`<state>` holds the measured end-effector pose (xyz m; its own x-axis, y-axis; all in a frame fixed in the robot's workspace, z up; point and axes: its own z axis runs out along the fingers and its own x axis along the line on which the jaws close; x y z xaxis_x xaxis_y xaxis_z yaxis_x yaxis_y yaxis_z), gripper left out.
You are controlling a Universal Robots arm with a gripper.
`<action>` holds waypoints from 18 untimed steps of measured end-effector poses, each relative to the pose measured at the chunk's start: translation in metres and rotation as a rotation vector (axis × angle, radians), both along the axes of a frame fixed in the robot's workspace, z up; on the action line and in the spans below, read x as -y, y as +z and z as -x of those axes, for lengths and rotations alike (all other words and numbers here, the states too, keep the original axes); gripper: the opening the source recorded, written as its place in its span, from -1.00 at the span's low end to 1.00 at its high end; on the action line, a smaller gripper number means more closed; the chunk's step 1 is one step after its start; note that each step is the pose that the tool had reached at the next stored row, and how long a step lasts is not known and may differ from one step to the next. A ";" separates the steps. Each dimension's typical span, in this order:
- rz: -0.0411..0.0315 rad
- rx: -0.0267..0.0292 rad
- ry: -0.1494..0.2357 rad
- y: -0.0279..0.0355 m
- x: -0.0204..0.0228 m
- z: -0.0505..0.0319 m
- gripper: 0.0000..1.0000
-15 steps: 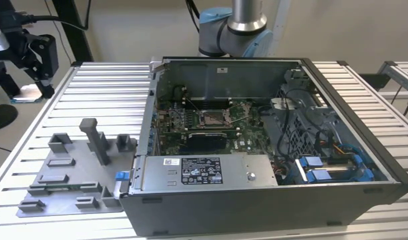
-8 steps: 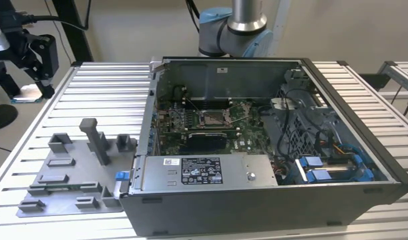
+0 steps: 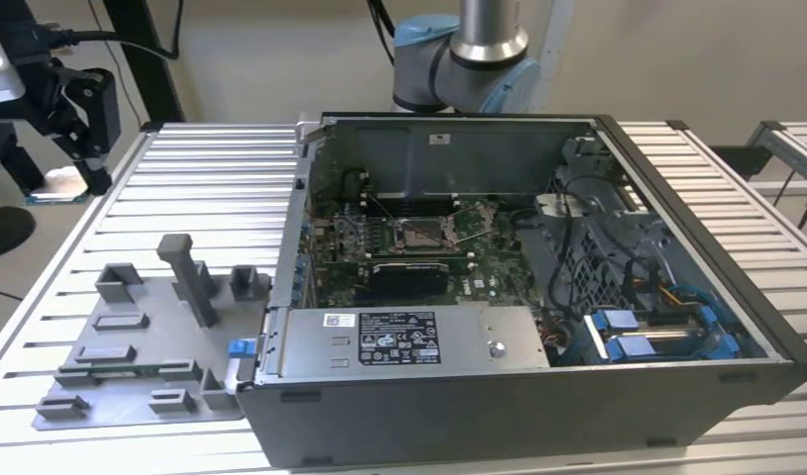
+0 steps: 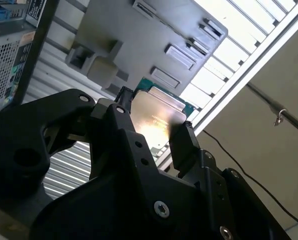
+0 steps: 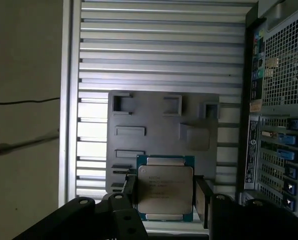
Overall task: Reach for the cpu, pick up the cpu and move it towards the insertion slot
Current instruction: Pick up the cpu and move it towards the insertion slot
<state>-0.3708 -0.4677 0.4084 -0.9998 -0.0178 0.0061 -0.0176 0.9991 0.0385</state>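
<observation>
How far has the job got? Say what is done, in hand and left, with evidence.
Done: the cpu is picked up, clamped in the tool, with the grey fixture plate behind it in the first wrist view. In hand: moving it; it is outside the computer case. Left: getting near the insertion slot, which shows a dark centre inside the case.

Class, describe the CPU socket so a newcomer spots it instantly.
Start at the open dark grey computer case. On its green circuit board sits a square socket with a shiny metal frame and dark centre. The neighbouring black rectangular recess is larger and all black.
</observation>
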 end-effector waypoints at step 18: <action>-0.0001 -0.0001 0.000 0.0000 0.0000 -0.0279 -1.00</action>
